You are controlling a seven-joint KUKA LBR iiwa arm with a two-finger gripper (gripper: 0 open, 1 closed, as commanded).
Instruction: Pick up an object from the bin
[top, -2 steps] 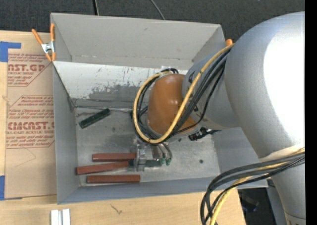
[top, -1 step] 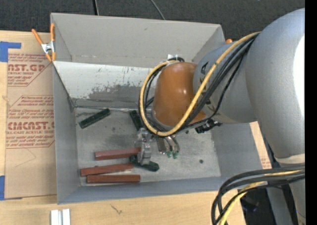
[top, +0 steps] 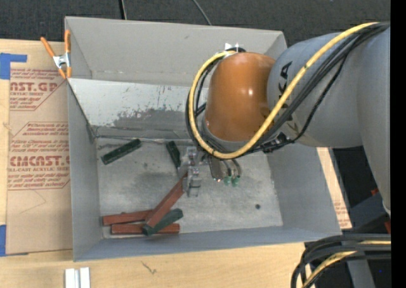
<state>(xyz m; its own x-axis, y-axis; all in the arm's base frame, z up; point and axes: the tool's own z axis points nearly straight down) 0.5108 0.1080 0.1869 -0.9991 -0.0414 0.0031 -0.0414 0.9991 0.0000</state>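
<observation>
Gripper (top: 191, 179) seen low over the middle of the grey bin (top: 139, 99), at the upper end of a slanted red-brown bar (top: 166, 202).

The gripper is seen beneath the arm's orange cover (top: 238, 96); whether it is spread or pressed together cannot be told, nor whether the bar's upper end is touched or merely beside it. The bar's lower end is laid over a dark green block (top: 163, 220) and two red-brown bars (top: 127, 224) at the front left. A short dark green bar (top: 173, 153) is found just left of the gripper, and a longer dark green bar (top: 120, 151) farther left.
</observation>
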